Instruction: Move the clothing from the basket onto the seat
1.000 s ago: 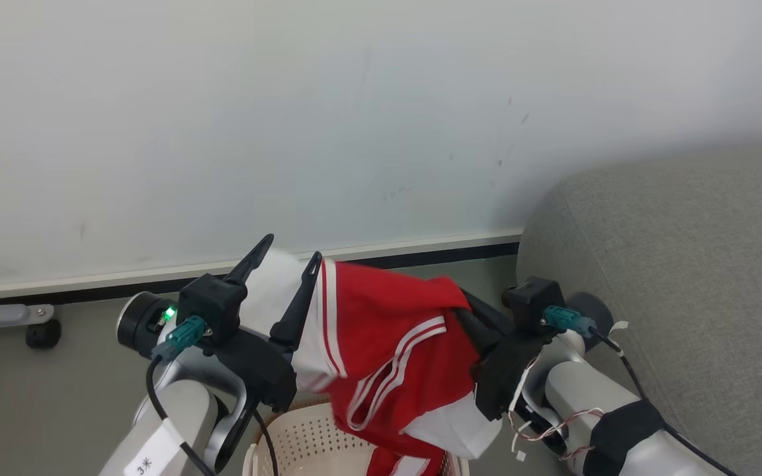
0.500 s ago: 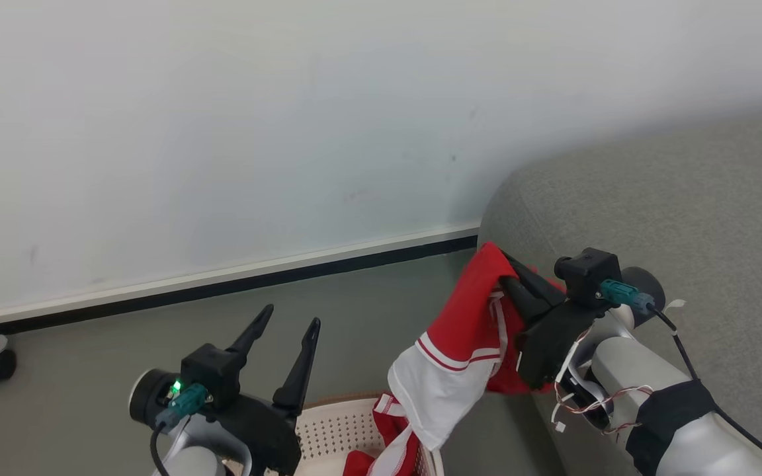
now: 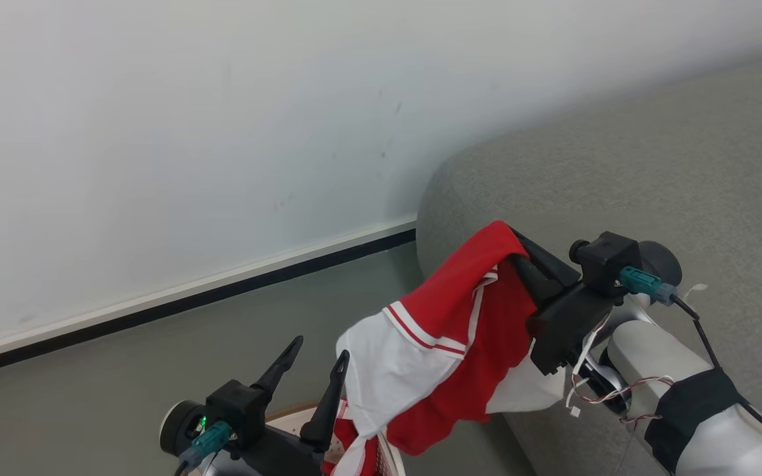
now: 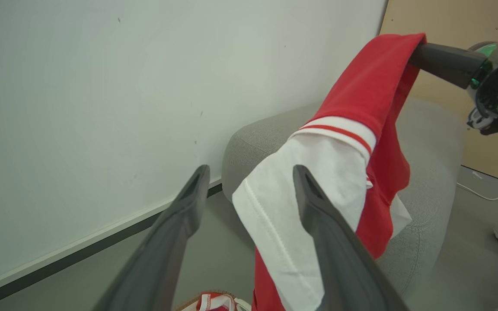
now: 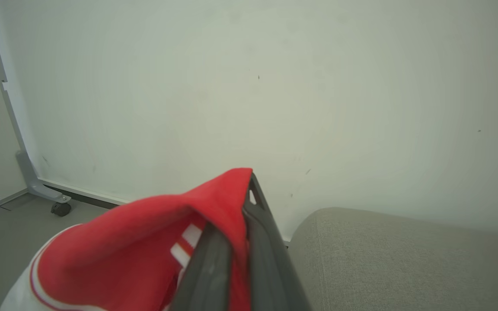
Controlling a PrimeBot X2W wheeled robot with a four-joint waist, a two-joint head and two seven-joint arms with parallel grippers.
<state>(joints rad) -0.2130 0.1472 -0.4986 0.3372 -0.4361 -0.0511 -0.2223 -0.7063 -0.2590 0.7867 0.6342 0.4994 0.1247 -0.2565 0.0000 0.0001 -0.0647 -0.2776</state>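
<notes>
The red jersey (image 3: 447, 330) hangs between the basket (image 3: 394, 459) and the sofa (image 3: 619, 165), pinched by one fold in the right claw (image 3: 516, 248) while the left claw (image 3: 320, 347) is spread and empty, so it could slip free and fall short of the cushion.

Inspection for legible markings: none found. The clothing (image 3: 450, 344) presents plain red and white panels with striped trim, and no lettering, number or crest can be read on the faces shown. The small white tags (image 3: 694, 289) on the right arm's wiring are too small to read. Wall, floor and sofa carry no readable sign.
</notes>
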